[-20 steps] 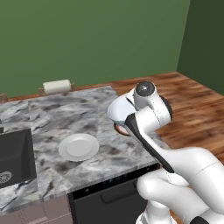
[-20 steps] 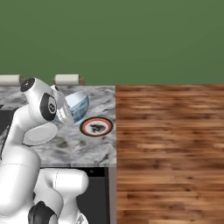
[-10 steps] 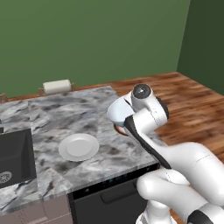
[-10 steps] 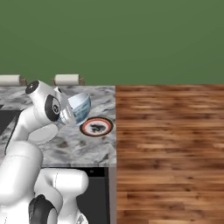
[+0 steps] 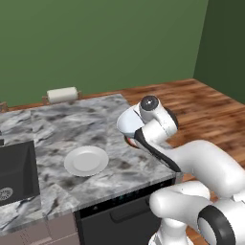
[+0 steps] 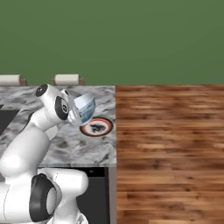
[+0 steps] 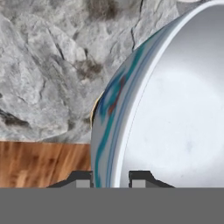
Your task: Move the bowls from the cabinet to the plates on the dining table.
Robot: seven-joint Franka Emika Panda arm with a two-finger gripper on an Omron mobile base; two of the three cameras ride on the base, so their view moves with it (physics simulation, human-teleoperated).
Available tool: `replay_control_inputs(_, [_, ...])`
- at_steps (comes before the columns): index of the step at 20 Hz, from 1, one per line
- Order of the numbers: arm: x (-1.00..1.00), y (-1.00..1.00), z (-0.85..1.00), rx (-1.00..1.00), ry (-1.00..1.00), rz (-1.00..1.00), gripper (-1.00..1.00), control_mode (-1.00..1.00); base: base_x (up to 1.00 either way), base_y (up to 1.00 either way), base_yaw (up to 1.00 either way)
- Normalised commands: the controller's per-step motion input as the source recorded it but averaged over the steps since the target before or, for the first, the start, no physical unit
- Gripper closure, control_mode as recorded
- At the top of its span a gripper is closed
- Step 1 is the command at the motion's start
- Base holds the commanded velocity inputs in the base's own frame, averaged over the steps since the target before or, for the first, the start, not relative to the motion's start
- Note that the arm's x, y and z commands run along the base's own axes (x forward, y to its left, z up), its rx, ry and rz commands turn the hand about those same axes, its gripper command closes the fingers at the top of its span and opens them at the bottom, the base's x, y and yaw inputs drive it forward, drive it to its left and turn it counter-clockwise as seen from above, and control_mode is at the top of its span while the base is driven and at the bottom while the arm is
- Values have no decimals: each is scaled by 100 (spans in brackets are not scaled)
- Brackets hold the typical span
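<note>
Gripper (image 7: 111, 177) pinches the rim of the white-blue bowl (image 6: 85, 108), held tilted on edge in the air just above the reddish-brown plate (image 6: 97, 127) near the dining table (image 5: 57, 129) corner. White plate (image 5: 86, 160) lies well apart toward the dark sink (image 5: 16, 172). Paper towel roll (image 5: 62, 94) sits at the far edge by the green wall (image 5: 95, 43); nothing lies between bowl and plate.
</note>
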Motion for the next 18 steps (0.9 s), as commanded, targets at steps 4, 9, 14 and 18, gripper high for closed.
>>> replay_control_inputs(4, [22, -4, -18, 0, 0, 0, 100, -100, 0, 0, 0])
replay_control_inputs(9, [0, -2, -15, 8, 0, 0, 100, -100, 0, 0, 0])
replay_control_inputs(14, [2, -6, -14, 11, 0, 0, 100, -100, 0, 0, 0])
replay_control_inputs(18, [18, -16, -8, 4, 0, 0, 100, -100, 0, 0, 0])
